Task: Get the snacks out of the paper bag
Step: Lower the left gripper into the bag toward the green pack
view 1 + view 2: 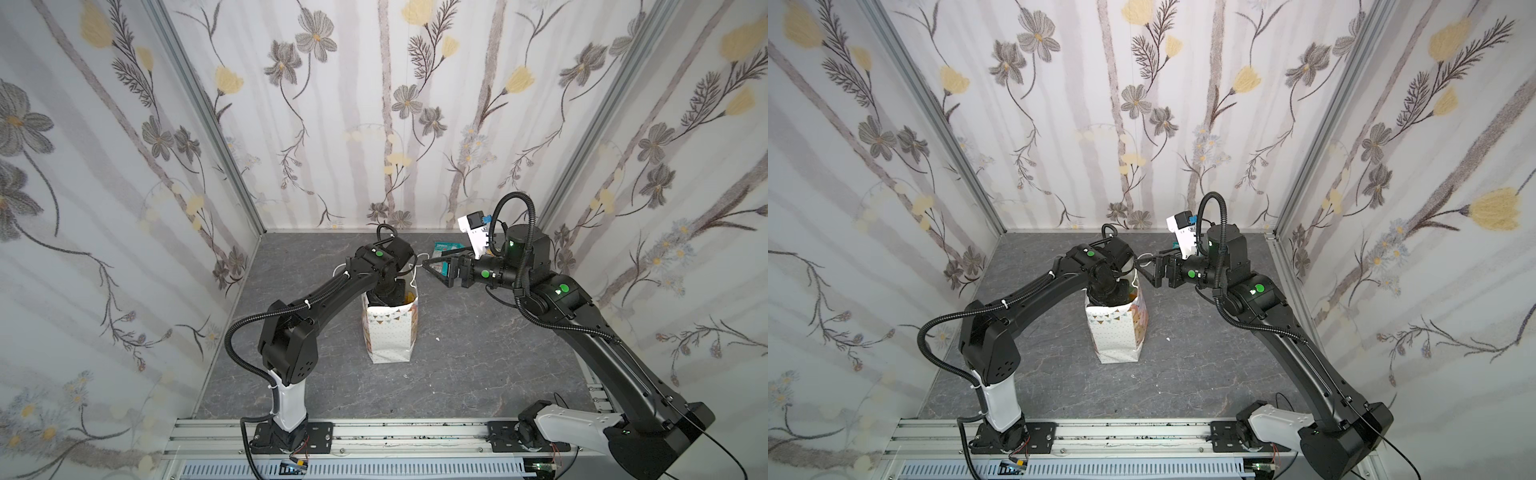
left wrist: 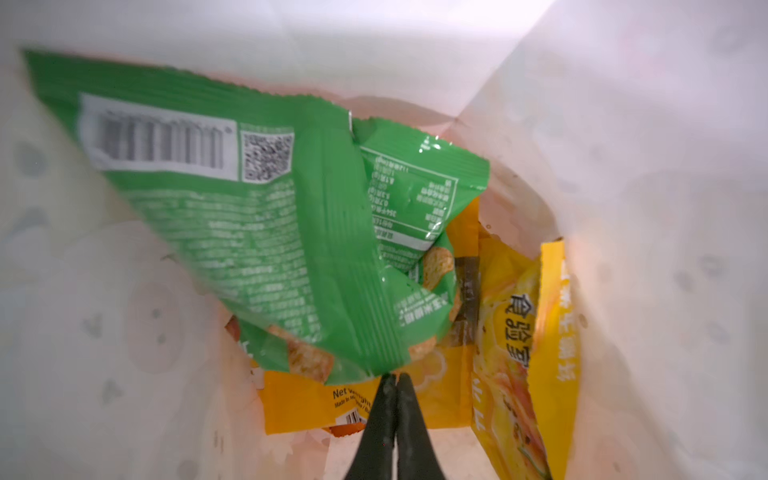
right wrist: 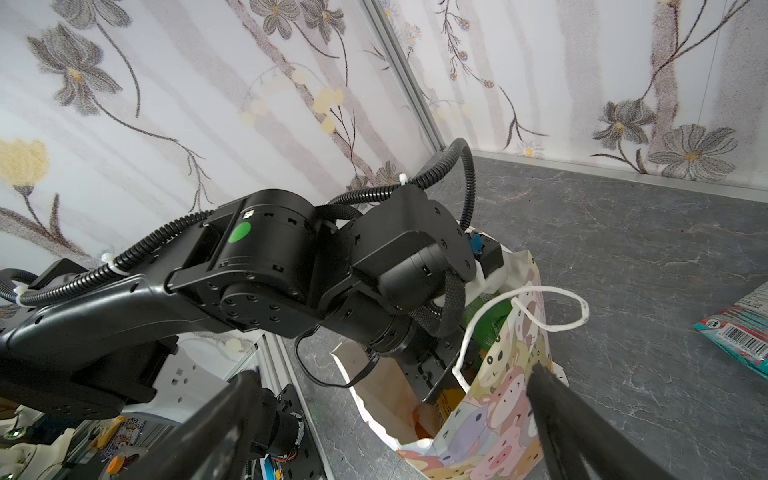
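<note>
One teal packet (image 1: 445,248) lies out on the desk (image 1: 478,353); others sit in the paper bag (image 1: 388,332).
Left tool (image 2: 392,380) clenches a green packet (image 2: 249,216) by its corner inside; right tool (image 3: 392,370) hangs released beside the bag.

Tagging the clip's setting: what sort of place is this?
Probably a robot test booth: floral wallpaper panels in aluminium framing, left arm and right arm bolted to a rail, grey stone-look tabletop.

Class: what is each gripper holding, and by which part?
Left gripper pinches the barcoded green packet by its corner, inside the paper bag; right gripper holds nothing.
</note>
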`<control>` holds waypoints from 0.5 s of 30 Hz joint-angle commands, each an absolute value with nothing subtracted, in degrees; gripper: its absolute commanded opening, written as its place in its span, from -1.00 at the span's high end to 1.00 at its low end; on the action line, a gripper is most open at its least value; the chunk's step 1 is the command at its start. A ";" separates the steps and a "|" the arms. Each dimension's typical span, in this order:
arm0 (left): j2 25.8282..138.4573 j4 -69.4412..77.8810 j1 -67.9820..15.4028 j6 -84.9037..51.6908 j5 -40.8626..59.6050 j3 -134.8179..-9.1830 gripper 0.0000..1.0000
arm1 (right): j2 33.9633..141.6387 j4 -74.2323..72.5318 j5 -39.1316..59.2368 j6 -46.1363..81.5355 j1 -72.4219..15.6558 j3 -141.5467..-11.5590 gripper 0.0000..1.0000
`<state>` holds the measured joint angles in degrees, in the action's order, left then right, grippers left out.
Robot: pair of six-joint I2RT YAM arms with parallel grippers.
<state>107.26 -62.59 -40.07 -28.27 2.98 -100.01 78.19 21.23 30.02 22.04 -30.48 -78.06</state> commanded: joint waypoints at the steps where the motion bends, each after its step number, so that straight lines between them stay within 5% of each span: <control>1: 106.10 -64.44 -40.08 -27.71 0.83 -102.12 1.00 | 78.07 21.28 29.70 22.35 -30.57 -78.14 -0.99; 15: 105.14 -70.61 -39.81 -25.73 -3.52 -113.51 1.00 | 77.57 21.22 29.34 22.58 -30.75 -78.14 -0.99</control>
<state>105.69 -68.10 -39.92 -26.11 -1.61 -112.12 77.62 21.23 29.78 22.44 -30.65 -78.06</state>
